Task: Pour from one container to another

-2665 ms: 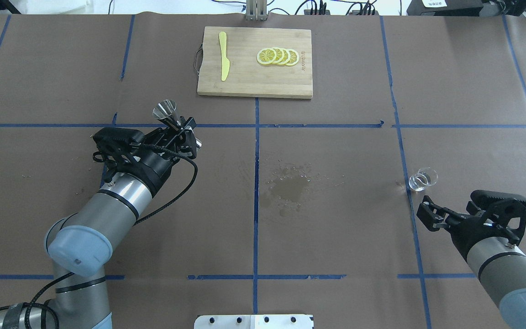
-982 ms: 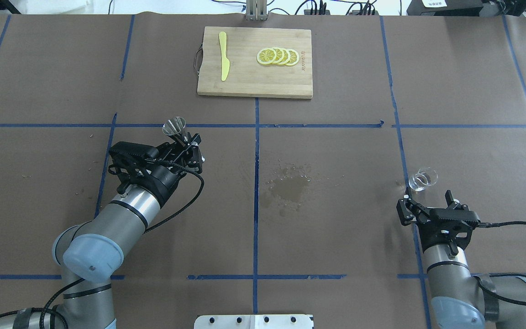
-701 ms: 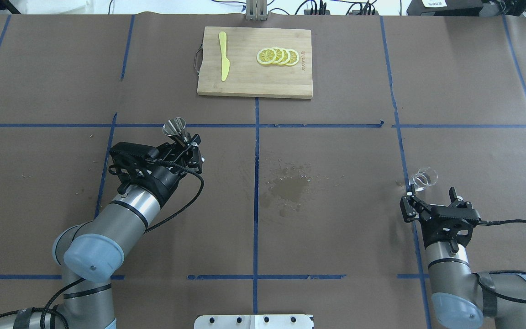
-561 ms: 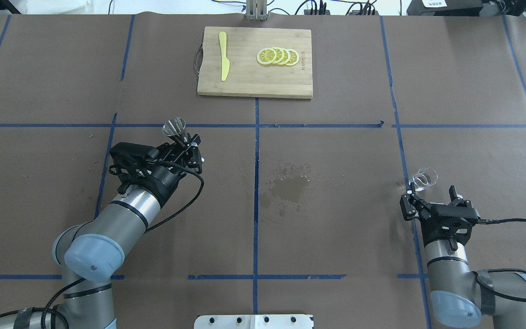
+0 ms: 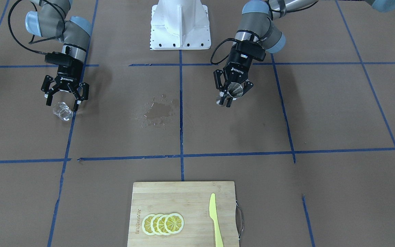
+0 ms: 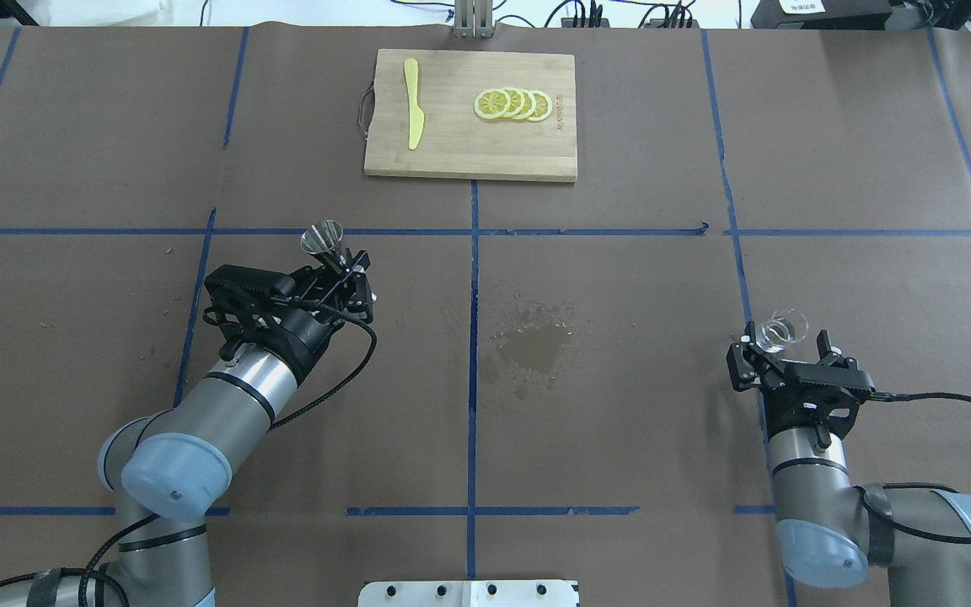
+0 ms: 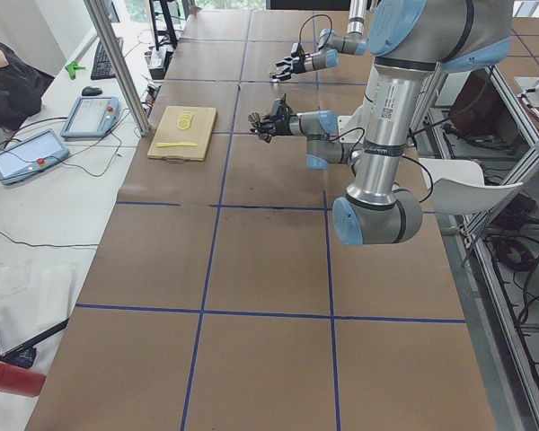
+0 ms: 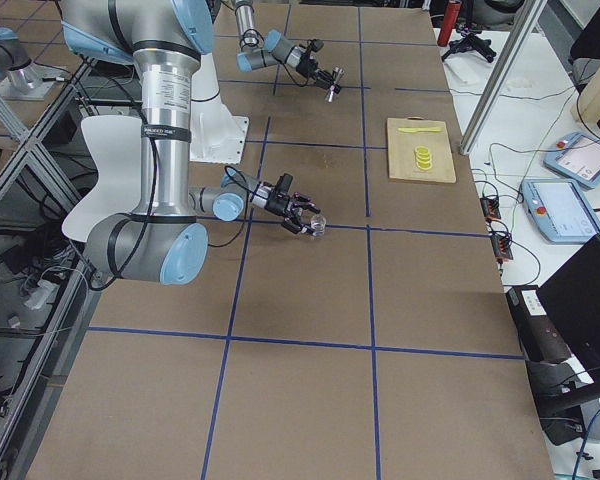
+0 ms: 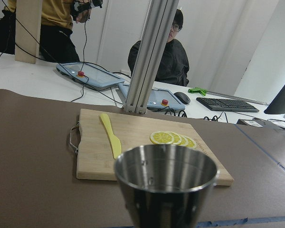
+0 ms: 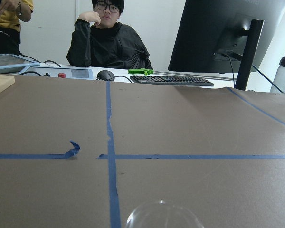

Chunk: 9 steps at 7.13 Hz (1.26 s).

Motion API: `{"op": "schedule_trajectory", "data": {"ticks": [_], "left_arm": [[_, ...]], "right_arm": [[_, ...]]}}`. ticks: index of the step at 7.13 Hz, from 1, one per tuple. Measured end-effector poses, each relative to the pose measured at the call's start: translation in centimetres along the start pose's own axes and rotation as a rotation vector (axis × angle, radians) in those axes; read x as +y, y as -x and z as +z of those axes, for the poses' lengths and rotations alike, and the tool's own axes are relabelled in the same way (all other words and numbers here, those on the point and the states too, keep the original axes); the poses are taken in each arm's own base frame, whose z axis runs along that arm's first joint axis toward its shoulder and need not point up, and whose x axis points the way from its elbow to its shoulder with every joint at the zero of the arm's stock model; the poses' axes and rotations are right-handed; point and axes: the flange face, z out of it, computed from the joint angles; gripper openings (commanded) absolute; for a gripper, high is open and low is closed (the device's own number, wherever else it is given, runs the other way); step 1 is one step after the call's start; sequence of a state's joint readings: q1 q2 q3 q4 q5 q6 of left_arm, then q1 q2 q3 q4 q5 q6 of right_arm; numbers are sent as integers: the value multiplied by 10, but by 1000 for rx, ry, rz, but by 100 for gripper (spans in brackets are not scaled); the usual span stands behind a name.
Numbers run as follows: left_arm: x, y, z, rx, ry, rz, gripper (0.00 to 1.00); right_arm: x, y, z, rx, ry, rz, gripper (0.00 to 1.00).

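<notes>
Glass tumbler (image 6: 780,330) upright on table (image 6: 620,421), robot's right side, just beside a blue tape line (image 6: 740,253). Right gripper (image 6: 783,346) open, fingers either side of it; contact unclear. Left gripper (image 6: 342,261) clamped on steel jigger (image 6: 322,235), mouth up, off the table.

One glass (image 6: 780,329), one jigger (image 6: 323,237), one board (image 6: 470,135), one knife (image 6: 412,101), four lemon slices (image 6: 512,104) and one wet patch (image 6: 532,347). Two grippers: the left gripper (image 5: 231,95) and the right gripper (image 5: 62,102). Two people (image 9: 167,64), one seated, one standing. Two tablets (image 9: 90,76), one keyboard (image 9: 226,104), one mouse (image 9: 182,97).
</notes>
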<state>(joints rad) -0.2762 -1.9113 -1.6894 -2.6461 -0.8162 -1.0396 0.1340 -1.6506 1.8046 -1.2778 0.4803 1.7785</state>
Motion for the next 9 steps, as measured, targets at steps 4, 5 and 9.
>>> {"op": "schedule_trajectory", "data": {"ticks": [4, 5, 9], "left_arm": [[-1, 0, -1, 1, 0, 0, 0], [-1, 0, -1, 1, -1, 0, 0], [-1, 0, -1, 2, 0, -1, 0]], "right_arm": [[7, 8, 10, 14, -3, 9, 99], [8, 7, 12, 18, -3, 8, 99], [9, 7, 16, 29, 14, 10, 98]]}}
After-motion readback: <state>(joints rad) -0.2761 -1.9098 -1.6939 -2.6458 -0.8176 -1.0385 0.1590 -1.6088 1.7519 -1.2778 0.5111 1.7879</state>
